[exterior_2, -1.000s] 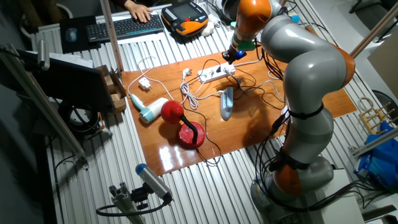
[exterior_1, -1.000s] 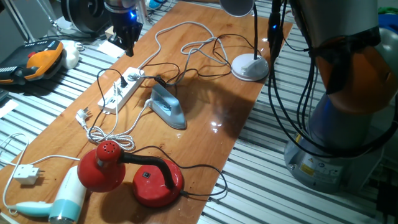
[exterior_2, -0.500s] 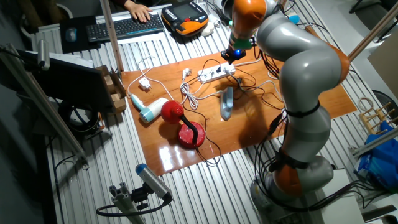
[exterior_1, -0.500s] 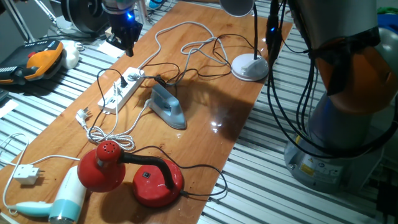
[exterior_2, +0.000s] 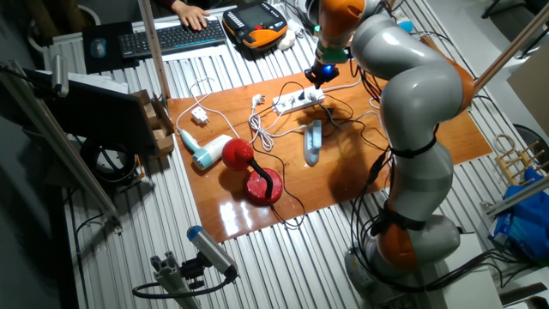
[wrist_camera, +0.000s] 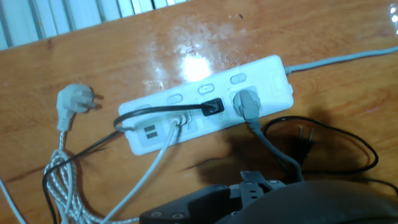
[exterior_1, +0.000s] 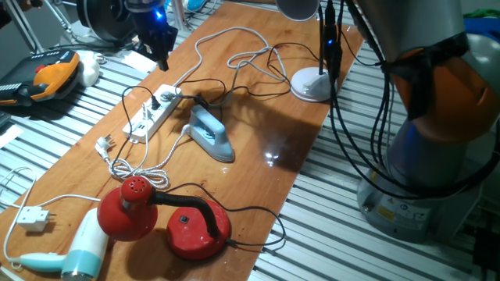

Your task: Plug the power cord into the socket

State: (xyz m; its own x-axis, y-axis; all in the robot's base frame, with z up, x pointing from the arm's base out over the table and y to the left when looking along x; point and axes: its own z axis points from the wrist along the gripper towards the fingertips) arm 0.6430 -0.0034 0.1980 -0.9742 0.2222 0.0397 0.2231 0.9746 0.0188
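Overhead, the gripper (exterior_1: 162,56) hangs in the upper left of one fixed view, raised clear of the wooden table (exterior_1: 258,125) and holding nothing; its dark fingers look drawn close together, though whether they are fully pressed shut cannot be told (the hand view shows only dark hardware along its bottom edge). Below and slightly left of it lies the socket (exterior_1: 150,115), a long white strip set diagonally on the wood. In the hand view the socket (wrist_camera: 211,102) crosses the middle of the frame, and the power cord (wrist_camera: 163,109) runs as a thin black line along its top face to a small black plug (wrist_camera: 213,107) seated in an outlet near the centre. Just right of that plug sits a grey plug (wrist_camera: 245,104), its grey lead trailing down toward the lower edge. A white-grey braided cord (wrist_camera: 59,171) coils at lower left, its loose plug (wrist_camera: 71,102) lying on the wood left of the strip. Another black plug (wrist_camera: 303,134) lies unplugged at lower right. In the other fixed view, the blue iron (exterior_2: 312,142) rests just below the socket (exterior_2: 298,100), and the red lamp (exterior_2: 250,171) stands further toward lower left.
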